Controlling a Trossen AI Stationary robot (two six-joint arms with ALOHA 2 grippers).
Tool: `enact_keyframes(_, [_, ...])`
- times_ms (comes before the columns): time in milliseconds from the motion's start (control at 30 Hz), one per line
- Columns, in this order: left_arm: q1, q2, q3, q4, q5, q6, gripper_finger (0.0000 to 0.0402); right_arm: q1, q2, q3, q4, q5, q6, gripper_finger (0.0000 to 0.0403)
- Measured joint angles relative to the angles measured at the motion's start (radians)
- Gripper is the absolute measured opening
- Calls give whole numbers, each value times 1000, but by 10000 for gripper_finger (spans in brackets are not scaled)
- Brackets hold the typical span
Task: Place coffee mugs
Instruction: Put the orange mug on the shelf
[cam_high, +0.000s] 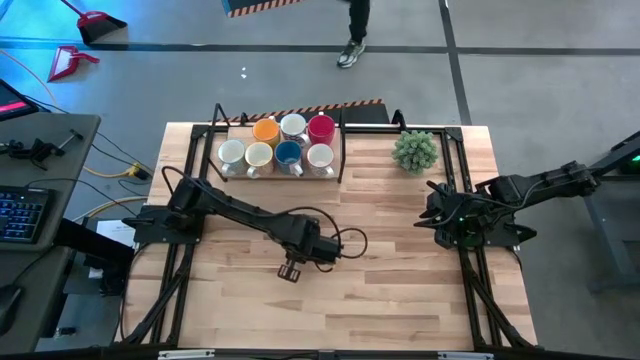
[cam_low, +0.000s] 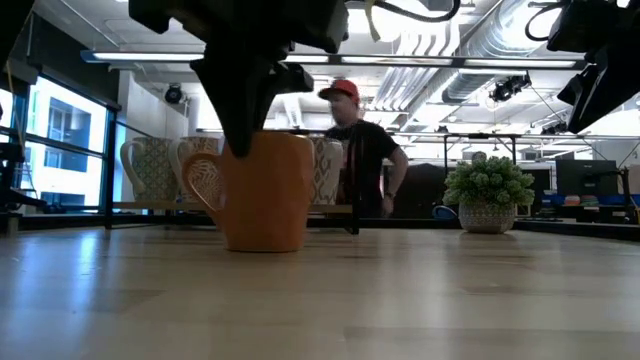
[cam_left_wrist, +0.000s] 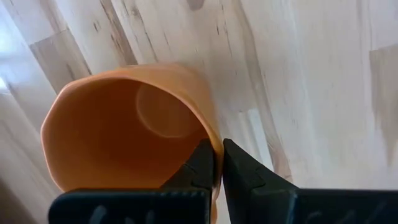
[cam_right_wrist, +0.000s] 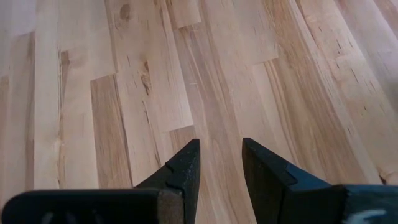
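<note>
An orange mug (cam_low: 265, 190) stands upright near the table's middle, and my left gripper (cam_high: 292, 268) is shut on it from above. In the left wrist view I look down into its hollow (cam_left_wrist: 124, 137). In the high view the gripper hides it. Seven more mugs sit in a tray (cam_high: 342, 150) at the far edge: yellow-orange (cam_high: 265, 130), red (cam_high: 321, 127), blue (cam_high: 289, 153) and several white or cream ones (cam_high: 231, 152). My right gripper (cam_right_wrist: 221, 162) is open over bare wood at the table's right side (cam_high: 440, 215). My left gripper pinches the orange mug's rim wall (cam_left_wrist: 216, 146), with one finger (cam_left_wrist: 200, 167) inside the hollow and the other finger (cam_left_wrist: 241, 169) outside. The fingers point down from above. The mug is upright, and its base (cam_low: 265, 246) appears to rest on the table.
A small green potted plant (cam_high: 415, 150) stands at the far right, also seen in the low view (cam_low: 487, 195). A person (cam_low: 360, 150) stands beyond the far edge. Dark frame rails run along both table sides. Bare wood lies between the arms and toward the near edge.
</note>
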Motion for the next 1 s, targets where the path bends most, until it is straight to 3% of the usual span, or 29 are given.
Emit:
enact_keyframes(133, [1, 0, 0, 7, 3, -42, 12, 0, 0, 0, 0, 0, -2, 99])
enact_keyframes(500, [16, -8, 37, -12, 3, -124, 101, 0, 0, 0, 0, 0, -3, 99])
enact_keyframes(767, [17, -8, 152, -23, 6, -249, 132, 0, 0, 0, -1, 0, -3, 99])
enact_keyframes(867, [18, -8, 216, -47, 1, -353, 137, 0, 0, 0, -1, 0, -3, 99])
enact_keyframes(1000, [40, -9, 248, -67, 23, -674, 137, 0, 0, 0, -1, 0, -3, 99])
